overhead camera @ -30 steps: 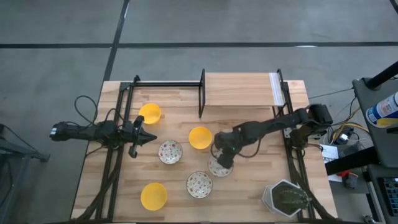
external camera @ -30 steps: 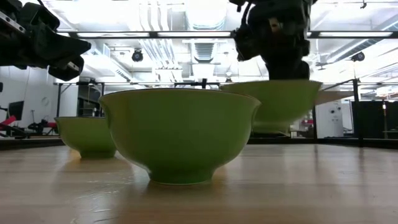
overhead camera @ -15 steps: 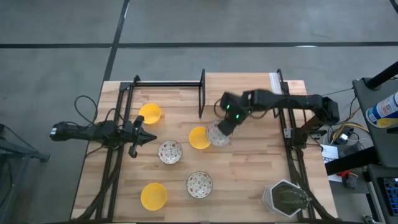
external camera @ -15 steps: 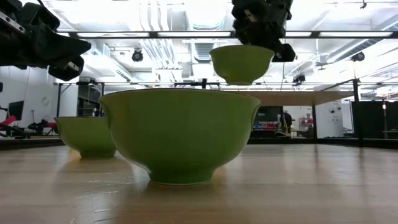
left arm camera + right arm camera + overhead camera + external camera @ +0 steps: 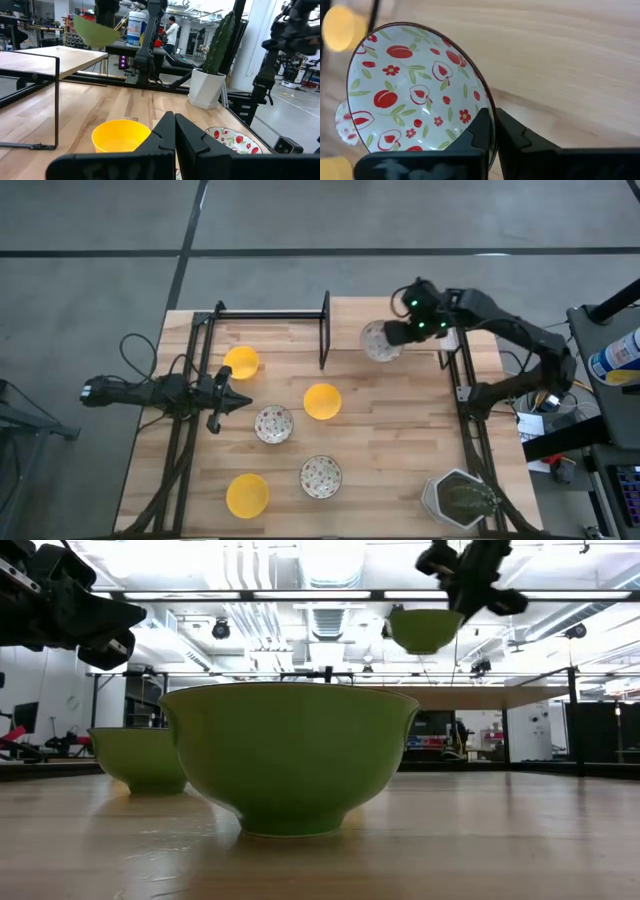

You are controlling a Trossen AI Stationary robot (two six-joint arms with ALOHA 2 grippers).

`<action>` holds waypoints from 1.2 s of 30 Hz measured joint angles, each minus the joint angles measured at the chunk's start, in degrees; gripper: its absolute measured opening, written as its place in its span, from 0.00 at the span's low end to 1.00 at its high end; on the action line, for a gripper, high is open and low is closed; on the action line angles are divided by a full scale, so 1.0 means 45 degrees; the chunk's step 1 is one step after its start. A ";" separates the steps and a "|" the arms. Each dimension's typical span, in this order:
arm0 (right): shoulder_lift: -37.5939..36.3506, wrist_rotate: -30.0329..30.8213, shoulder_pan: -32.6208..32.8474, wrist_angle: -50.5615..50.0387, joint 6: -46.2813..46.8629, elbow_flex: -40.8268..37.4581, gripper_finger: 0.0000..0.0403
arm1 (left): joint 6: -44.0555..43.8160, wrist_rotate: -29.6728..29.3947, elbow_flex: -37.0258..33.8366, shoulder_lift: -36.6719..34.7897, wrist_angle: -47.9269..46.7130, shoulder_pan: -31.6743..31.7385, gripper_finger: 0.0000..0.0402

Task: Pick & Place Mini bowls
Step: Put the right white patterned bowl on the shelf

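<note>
My right gripper [image 5: 398, 336] is high over the far part of the table, above the raised wooden shelf, and is shut on a white bowl with red-and-green pattern [image 5: 380, 340], seen also in the low view [image 5: 425, 630]. On the table stand three yellow bowls [image 5: 241, 362] [image 5: 322, 401] [image 5: 247, 494] and two patterned bowls [image 5: 273, 423] [image 5: 320, 475], each on its base. My left gripper [image 5: 238, 402] waits shut at the table's left side, near a yellow bowl [image 5: 121, 136]. My right gripper pinches the patterned bowl's rim [image 5: 489, 116], one finger inside the bowl and one outside. The fingers come slanting down from above and from the table's right. The bowl hangs lifted clear of the table, slightly tipped, below the gripper [image 5: 470, 580].
A raised wooden shelf [image 5: 385, 308] with a black frame [image 5: 325, 330] fills the far middle of the table. A grey-white hexagonal container with a cactus [image 5: 460, 498] stands at the near right corner. Black rails run along both sides.
My right gripper has carried the patterned bowl from the table's middle, beside the central yellow bowl, up and toward the far right, ending over the raised shelf. The bowl has gone from near table height to well above it. The other bowls have stayed put.
</note>
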 joint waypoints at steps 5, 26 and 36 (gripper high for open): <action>-0.0550 0.0059 -0.1655 -0.1115 -0.0038 -0.0034 0.03 | 0.0000 0.0000 0.0000 0.0000 0.0000 0.0005 0.00; 0.0016 -0.0750 -0.6884 -0.1361 -0.1954 -0.0276 0.03 | 0.0000 0.0000 0.0000 0.0000 0.0000 0.0000 0.00; -0.0005 -0.0229 -0.6650 -0.1370 0.0214 -0.0389 0.03 | 0.0000 0.0000 0.0000 0.0000 0.0000 0.0000 0.00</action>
